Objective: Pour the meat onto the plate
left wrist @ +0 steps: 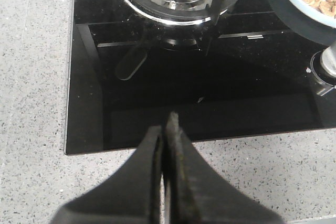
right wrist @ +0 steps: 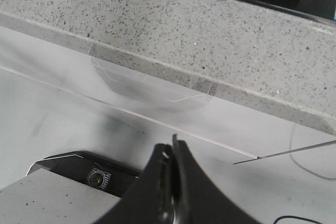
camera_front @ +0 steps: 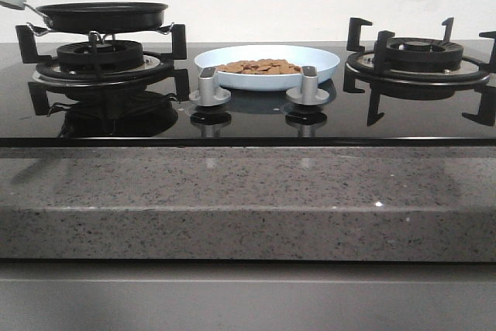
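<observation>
We see the plate (camera_front: 325, 63) at the centre of the black glass hob (camera_front: 248, 118), just beyond two grey knobs (camera_front: 209, 87), with the meat (camera_front: 262, 67) heaped inside it. A black frying pan (camera_front: 102, 15) rests on the left burner (camera_front: 101, 58); the right burner (camera_front: 417, 56) stands bare. The left gripper (left wrist: 169, 121) hangs over the hob's near edge, fingers pressed together, holding nothing. The right gripper (right wrist: 172, 145), likewise closed and empty, hangs before the speckled stone counter (right wrist: 210, 30).

meat (camera_front: 260, 67) on plate (camera_front: 325, 60), pan (camera_front: 105, 15) left
</observation>
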`<state>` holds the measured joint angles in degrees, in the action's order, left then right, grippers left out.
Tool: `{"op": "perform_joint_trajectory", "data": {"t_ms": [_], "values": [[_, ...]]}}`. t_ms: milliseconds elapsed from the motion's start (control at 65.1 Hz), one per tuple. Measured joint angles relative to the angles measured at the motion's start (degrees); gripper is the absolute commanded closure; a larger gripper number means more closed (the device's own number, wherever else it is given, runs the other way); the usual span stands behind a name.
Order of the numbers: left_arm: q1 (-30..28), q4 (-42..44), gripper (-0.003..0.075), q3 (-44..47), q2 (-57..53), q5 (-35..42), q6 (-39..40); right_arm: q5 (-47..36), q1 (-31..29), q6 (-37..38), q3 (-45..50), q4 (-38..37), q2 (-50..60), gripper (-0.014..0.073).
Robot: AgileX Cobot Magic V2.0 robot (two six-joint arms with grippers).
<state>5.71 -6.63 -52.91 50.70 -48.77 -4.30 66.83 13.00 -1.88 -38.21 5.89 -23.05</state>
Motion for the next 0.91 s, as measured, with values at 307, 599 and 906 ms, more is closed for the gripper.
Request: {"op": "perform_joint_trajectory", "data": {"t_ms": [307, 599, 906], "values": [[0.6, 0.0, 0.0741, 4.9, -8.3, 4.9, 0.0, 0.0, 0.0, 0.0, 0.0, 0.0, 0.0, 0.0663], [-3.4, 2.2, 0.0741, 24.8, -35.7, 19.6, 0.0, 0.0, 0.0, 0.0, 0.0, 0.0, 0.0, 0.0663], [-4.1, 2.0, 0.0741, 39.8, -48.3, 28.3, 1.7, 0.0, 0.0, 0.0, 0.0, 0.0, 0.0, 0.0663]]}}
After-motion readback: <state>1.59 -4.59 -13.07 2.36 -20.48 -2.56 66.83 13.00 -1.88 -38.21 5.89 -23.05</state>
